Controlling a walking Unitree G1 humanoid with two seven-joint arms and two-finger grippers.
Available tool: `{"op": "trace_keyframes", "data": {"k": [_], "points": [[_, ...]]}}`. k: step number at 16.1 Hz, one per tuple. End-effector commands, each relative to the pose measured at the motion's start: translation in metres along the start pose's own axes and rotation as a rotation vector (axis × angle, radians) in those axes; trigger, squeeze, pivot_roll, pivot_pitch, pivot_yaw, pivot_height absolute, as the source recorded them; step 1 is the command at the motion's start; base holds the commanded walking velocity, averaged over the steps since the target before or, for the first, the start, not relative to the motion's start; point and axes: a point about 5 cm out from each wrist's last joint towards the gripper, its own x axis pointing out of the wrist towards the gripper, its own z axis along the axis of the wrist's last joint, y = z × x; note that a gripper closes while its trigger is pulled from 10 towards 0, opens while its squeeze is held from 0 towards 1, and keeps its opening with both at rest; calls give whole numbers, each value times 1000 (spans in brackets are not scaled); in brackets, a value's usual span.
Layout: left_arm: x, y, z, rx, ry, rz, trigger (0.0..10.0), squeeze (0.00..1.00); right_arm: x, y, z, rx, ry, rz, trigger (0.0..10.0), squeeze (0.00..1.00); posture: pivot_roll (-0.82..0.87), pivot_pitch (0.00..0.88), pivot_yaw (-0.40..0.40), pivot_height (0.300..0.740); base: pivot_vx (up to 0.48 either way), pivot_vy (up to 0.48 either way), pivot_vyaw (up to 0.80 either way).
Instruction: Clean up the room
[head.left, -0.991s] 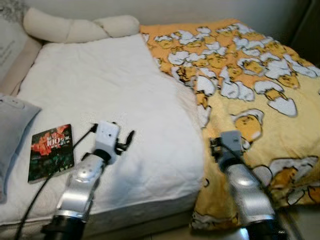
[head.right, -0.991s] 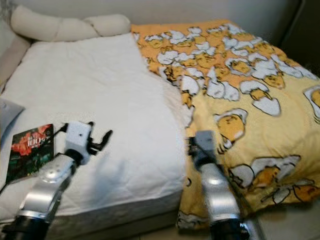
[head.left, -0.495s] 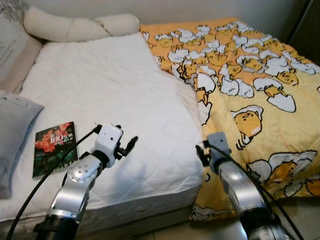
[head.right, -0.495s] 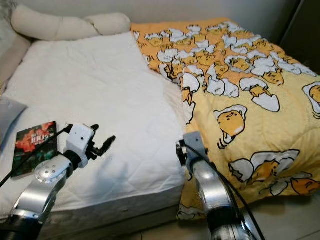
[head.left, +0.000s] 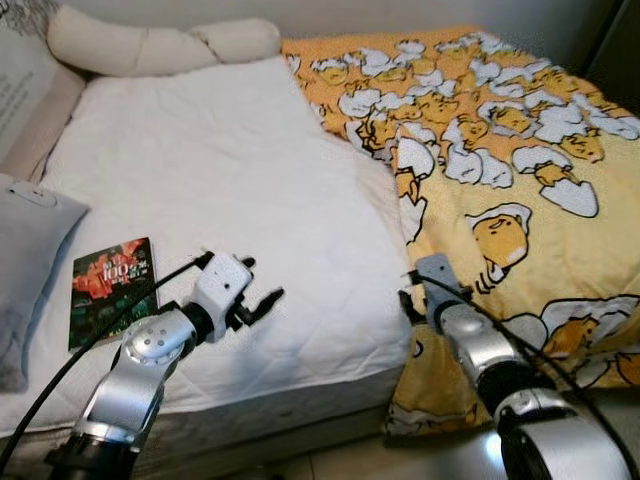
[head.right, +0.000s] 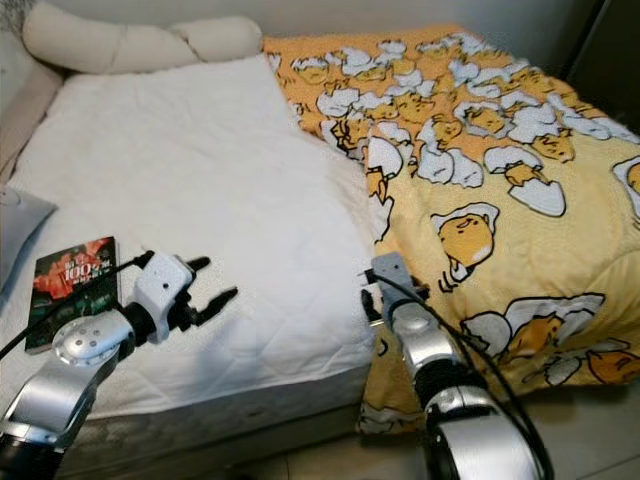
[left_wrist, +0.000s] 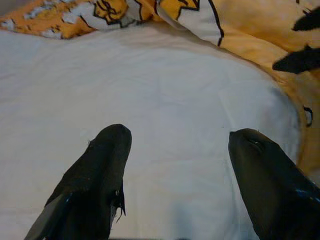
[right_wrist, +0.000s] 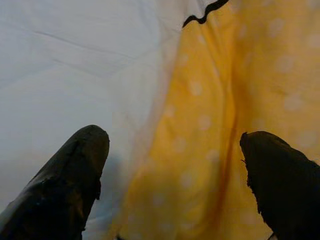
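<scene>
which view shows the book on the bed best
The left eye view shows the book best: its red and dark cover lies mostly clear on the white mattress, beside the left gripper. In both eye views the left arm's cable crosses its lower part. The wrist views point at mattress and yellow blanket.

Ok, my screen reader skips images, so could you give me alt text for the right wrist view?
The right gripper hangs open, its two black fingers spread over the edge of a yellow blanket with pale dots. That edge lies across a white mattress.
</scene>
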Motion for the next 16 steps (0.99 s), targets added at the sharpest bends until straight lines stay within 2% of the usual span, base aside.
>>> {"op": "trace_keyframes", "data": {"k": [1, 2, 3, 6, 10, 11, 16], "points": [[-3, -4, 1, 8, 8, -47, 10000, 0, 1, -1, -1, 11, 9, -6, 10000, 996, 31, 0, 56, 740, 0, 0, 0], [-5, -7, 1, 11, 17, -78, 10000, 0, 2, -1, 0, 14, 9, 2, 10000, 235, 29, 0, 63, 740, 0, 0, 0], [-8, -10, 2, 15, 24, -98, 10000, 0, 2, -1, 0, 18, 8, 11, 10000, 0, 31, 0, 66, 740, 0, 0, 0], [-12, -16, 3, 19, 39, -120, 10000, 0, 2, -2, -3, -1, 21, 13, 10000, 0, 52, 0, 64, 740, 0, 0, 0], [-34, -23, 9, 24, 49, -149, 10000, 0, 2, -12, -9, 22, 36, -41, 10000, 0, 113, 6, 75, 740, 0, 0, 0], [-39, -25, 13, 25, 47, -158, 10000, 0, 1, -14, -9, 31, 33, -51, 10000, 0, 117, 31, 76, 740, 0, 0, 0], [-44, -24, 21, 38, 48, -164, 10000, 0, 1, -18, -9, 64, 17, -60, 10000, 0, 155, 86, 76, 740, 0, 0, 0]]}}
